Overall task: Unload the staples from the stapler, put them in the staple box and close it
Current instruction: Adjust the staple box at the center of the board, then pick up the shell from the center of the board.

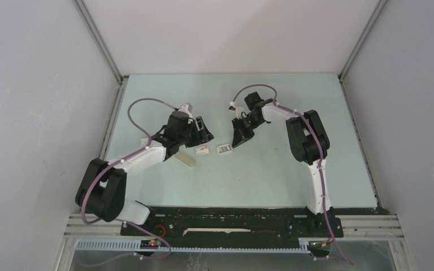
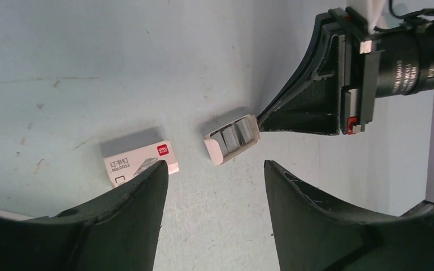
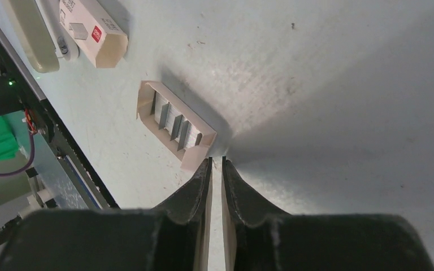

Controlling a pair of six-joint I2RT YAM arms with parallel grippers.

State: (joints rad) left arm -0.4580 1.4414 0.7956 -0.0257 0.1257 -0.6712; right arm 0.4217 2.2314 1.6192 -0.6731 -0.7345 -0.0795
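A beige oblong stapler [image 1: 185, 159] lies on the table under my left forearm and shows at the right wrist view's top left [image 3: 31, 34]. Silvery staples [image 2: 234, 135] [image 3: 172, 121] sit in rows inside a small open card tray [image 1: 224, 148]. My left gripper [image 2: 215, 169] hovers just short of the tray, open and with nothing between its fingers; it shows in the top view too [image 1: 202, 131]. My right gripper [image 3: 216, 162] [image 1: 238, 141] is shut to a thin slit, its tips touching the tray's end corner, with nothing seen between them.
A closed white printed staple box [image 2: 138, 164] [image 1: 202, 150] lies left of the tray, between it and the stapler. A pale object [image 1: 146, 141] is partly hidden by the left arm. Grey walls close in the pale green table [image 1: 294, 169] on three sides.
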